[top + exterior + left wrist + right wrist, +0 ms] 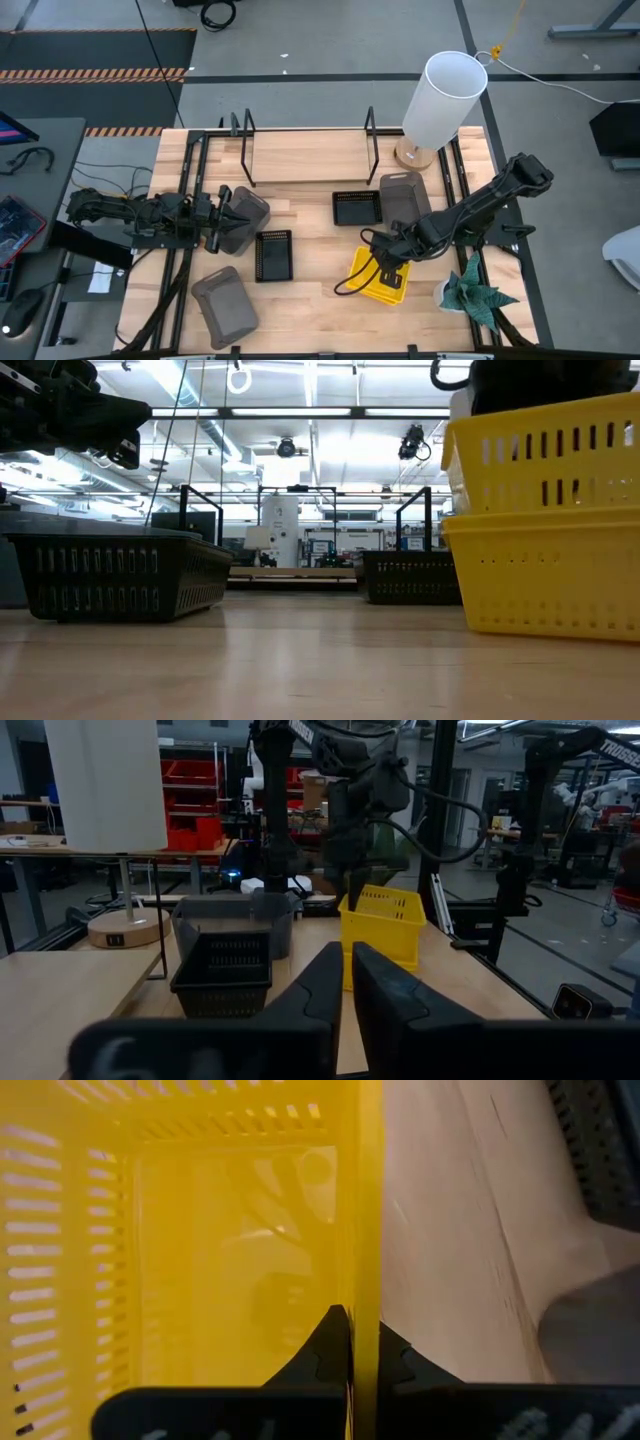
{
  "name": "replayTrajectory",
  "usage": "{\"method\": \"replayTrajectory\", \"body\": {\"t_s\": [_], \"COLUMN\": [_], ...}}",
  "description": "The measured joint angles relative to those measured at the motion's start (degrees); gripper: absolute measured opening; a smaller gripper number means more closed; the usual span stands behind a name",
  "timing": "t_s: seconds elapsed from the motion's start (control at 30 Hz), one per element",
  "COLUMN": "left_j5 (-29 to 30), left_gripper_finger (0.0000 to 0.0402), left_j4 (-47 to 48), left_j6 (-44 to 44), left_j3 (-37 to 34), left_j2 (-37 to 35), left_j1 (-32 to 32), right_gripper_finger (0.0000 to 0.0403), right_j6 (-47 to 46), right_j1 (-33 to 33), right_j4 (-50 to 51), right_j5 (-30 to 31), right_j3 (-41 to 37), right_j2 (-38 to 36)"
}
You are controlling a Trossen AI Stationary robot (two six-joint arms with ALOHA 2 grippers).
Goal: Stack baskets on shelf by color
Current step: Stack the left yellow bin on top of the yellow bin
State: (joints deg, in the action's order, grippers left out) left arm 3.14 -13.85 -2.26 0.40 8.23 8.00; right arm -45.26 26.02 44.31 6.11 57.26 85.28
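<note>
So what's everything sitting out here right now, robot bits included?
Table: one, light wood, under everything.
Shelf: one, wooden board with black end loops, far edge, nothing on it.
Gray baskets: three; left side, near-left corner, by the lamp.
Black baskets: two seen; centre, in front of the shelf.
Yellow baskets: at least two, nested, near right; upper, lower.
Lamp: one, white shade, wooden base, far right.
Plant: one, green, near-right corner.
Left hand: dark, beside the left gray basket.
Right hand: dark, pinching a yellow basket's wall.
</note>
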Motion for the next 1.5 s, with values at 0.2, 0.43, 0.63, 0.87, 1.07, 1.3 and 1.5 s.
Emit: {"method": "replayTrajectory", "body": {"t_s": [0.2,0.43,0.63,0.87,1.07,1.3,1.5], "left_j5": [-0.01,0.0,-0.01,-0.01,0.0,-0.02,-0.01], "left_gripper_finger": [0.0037,0.0028,0.0035,0.0036,0.0028,0.0036,0.0037], "left_j4": [0.01,0.02,0.01,0.0,0.01,0.01,0.01], "left_j6": [0.0,-0.02,0.0,0.0,-0.01,-0.01,0.0], "left_j3": [-0.01,-0.01,-0.02,0.0,-0.01,0.0,-0.01], "left_j2": [0.0,0.01,0.02,0.0,0.01,0.01,0.01], "left_j1": [-0.01,0.0,-0.01,-0.01,0.0,0.0,0.0], "right_gripper_finger": [0.0003,0.0021,0.0044,0.0059,0.0074,0.0132,0.0181], "right_j6": [0.02,-0.15,-0.38,-2.42,-4.28,-5.15,-4.58], "right_j1": [0.0,0.0,0.0,-0.92,-1.9,-2.7,-4.04], "right_j4": [-2.38,-4.68,-5.97,-5.92,-5.68,-5.6,-3.9], "right_j5": [0.08,1.56,1.67,-0.71,-4.24,-7.13,-9.82], "right_j3": [-1.91,-2.19,-2.19,-2.19,-2.19,-2.19,-0.54], "right_j2": [0.02,0.02,0.01,0.0,0.0,0.0,0.01]}}
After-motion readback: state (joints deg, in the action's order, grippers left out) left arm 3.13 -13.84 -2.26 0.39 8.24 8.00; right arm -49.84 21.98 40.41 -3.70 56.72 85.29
